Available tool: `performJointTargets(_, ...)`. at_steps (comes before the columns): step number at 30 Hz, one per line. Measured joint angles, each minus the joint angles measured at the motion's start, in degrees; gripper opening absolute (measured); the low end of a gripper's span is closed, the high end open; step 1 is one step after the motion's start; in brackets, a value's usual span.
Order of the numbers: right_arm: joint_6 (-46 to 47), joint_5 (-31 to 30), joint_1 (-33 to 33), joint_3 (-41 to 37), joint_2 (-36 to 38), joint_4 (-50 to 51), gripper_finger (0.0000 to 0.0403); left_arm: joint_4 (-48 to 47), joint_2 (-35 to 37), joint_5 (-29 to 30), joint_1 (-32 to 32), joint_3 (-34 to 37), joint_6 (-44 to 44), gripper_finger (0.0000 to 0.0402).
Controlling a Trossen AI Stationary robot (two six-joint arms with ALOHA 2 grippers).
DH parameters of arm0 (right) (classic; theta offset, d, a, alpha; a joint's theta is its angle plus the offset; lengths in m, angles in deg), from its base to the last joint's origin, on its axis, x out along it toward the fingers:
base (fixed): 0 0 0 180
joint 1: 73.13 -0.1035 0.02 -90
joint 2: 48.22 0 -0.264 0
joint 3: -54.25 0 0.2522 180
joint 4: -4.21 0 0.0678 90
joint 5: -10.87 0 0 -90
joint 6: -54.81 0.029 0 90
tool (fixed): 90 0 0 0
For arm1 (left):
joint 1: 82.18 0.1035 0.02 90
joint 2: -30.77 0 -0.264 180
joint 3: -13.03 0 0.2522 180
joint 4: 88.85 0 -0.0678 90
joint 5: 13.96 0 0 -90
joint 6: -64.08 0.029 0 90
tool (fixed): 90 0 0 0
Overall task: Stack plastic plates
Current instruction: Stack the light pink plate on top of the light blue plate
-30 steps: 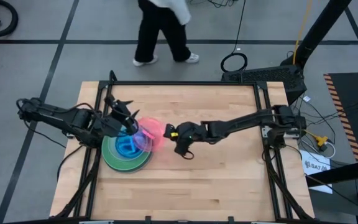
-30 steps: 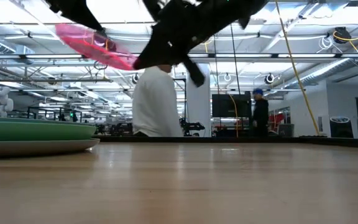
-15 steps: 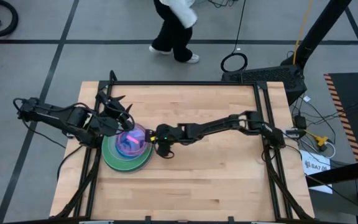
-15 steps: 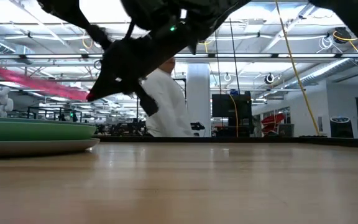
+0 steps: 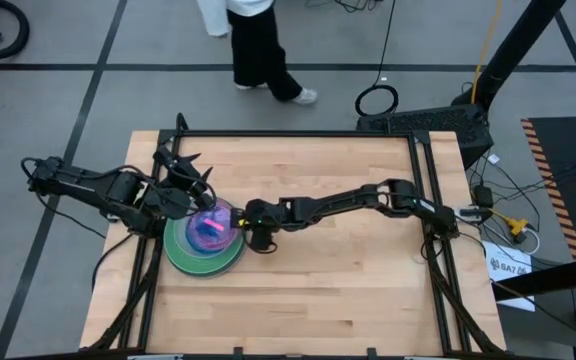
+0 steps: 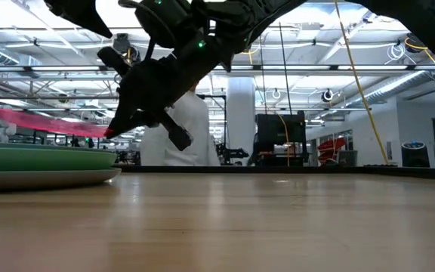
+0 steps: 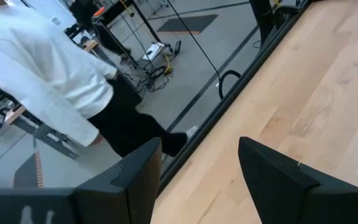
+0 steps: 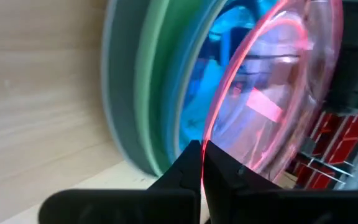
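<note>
Pinching the rim of a pink plate [image 5: 213, 222] in closed jaws, right gripper [image 5: 249, 233] holds it tilted over the plate stack [image 5: 194, 254] at the counter's [image 5: 348, 290] left side; left gripper [image 5: 190, 179] waits beside it, jaws apart.

place: robotics lab/open workshop | evidence: wooden table [image 5: 348, 280] in metal frame, floor cables [image 5: 376, 98], ceiling light strips [image 6: 399, 30]
</note>
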Motion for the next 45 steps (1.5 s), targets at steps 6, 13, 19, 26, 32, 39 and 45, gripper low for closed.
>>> performJointTargets(6, 3.2, -0.23, -0.06, 0.0, 0.0, 2.18, 0.0007, 0.01, 0.0, 0.0, 0.0, 0.0, -0.35, 0.022)
performJointTargets(13, 5.09, -0.25, 0.03, 0.0, 0.02, 1.85, 0.0012, 0.02, 0.0, 0.0, 0.0, 0.0, -0.33, 0.022)
performJointTargets(19, 6.26, 1.04, 0.03, 0.0, 0.02, 0.72, 0.0028, 0.02, 0.0, -0.02, 0.0, 0.0, -0.33, 0.022)
performJointTargets(26, 10.19, 3.93, 0.02, 0.0, 0.01, -3.1, 0.0082, 0.03, 0.0, -0.02, 0.0, 0.0, -0.33, 0.022)
performJointTargets(32, 10.72, 3.9, 0.03, -0.02, 0.02, -6.13, 0.0119, 0.02, 0.0, -0.02, 0.0, 0.02, -0.46, 0.022)
performJointTargets(39, 17.42, 2.31, 0.03, -0.07, 0.02, -4.88, 0.014, 0.02, 0.0, -0.04, 0.0, 0.02, -1.34, 0.022)
performJointTargets(45, 26.31, -2.15, -0.67, -0.09, 0.02, -5.19, 0.0141, -0.52, 0.0, -0.07, 0.0, 0.02, -2.56, 0.022)
